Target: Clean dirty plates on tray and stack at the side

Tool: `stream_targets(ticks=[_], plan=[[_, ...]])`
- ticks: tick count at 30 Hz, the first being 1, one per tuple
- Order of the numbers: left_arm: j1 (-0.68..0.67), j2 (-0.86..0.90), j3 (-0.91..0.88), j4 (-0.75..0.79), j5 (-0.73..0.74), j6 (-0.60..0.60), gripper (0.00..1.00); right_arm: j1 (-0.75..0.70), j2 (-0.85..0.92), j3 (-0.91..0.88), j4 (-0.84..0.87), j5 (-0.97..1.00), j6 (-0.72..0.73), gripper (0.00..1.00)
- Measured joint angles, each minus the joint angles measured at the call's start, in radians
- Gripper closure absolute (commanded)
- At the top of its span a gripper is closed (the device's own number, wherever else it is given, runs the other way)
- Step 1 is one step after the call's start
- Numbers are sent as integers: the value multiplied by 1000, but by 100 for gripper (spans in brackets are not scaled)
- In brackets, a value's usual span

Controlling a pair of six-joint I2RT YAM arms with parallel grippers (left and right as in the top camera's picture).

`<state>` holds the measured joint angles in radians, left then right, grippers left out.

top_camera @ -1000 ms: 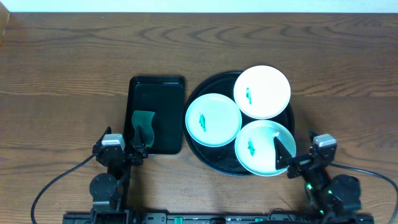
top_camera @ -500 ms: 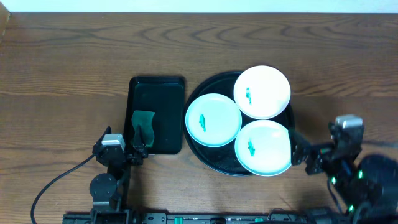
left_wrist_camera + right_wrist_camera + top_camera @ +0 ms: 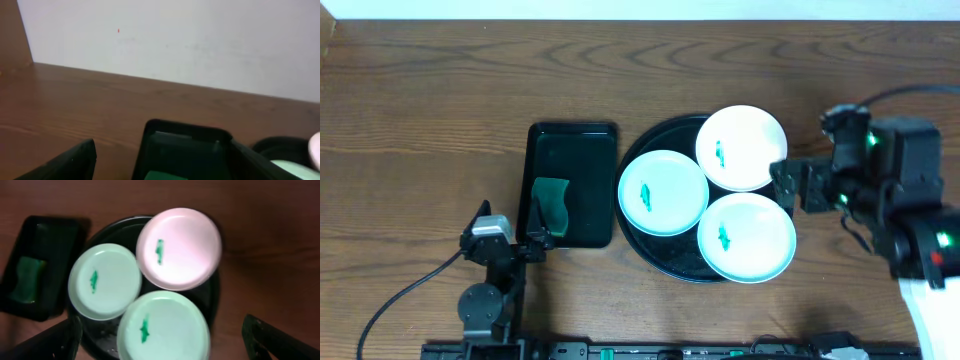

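Lifting clear of the nearest plate (image 3: 747, 237), my right pincer (image 3: 786, 186) now hangs wide and empty; the tray (image 3: 669, 251) lies below me, its three plates (image 3: 179, 247) unwiped, so cleaning hasn't begun.

The table (image 3: 420, 90) is brown wood with a clear dark grain and a smooth, low-sheen finish. The round black tray (image 3: 665, 252) is glossy and looks like plastic; its bare floor shows small bright specks. On it, the far plate (image 3: 752, 140), the left plate (image 3: 672, 200) and the near plate (image 3: 757, 245) are smooth and slightly shiny, plastic or ceramic I cannot tell, each with a dull green smear (image 3: 718, 152). Left of the round black tray, the rectangular black tray (image 3: 573, 150) is also glossy plastic, and the green sponge (image 3: 550, 195) in it looks soft and matt.
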<state>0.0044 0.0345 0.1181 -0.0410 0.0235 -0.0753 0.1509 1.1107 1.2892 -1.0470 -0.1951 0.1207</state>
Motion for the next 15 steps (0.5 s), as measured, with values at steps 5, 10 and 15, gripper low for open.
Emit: stream_targets(ticks=[5, 10, 15], plan=[[0, 118, 247, -145, 0, -14, 17, 0, 61, 2, 40, -106, -9, 32], [0, 362, 600, -396, 0, -22, 17, 0, 74, 6, 66, -127, -7, 38], [0, 663, 986, -716, 0, -23, 17, 0, 95, 11, 65, -123, 9, 45]])
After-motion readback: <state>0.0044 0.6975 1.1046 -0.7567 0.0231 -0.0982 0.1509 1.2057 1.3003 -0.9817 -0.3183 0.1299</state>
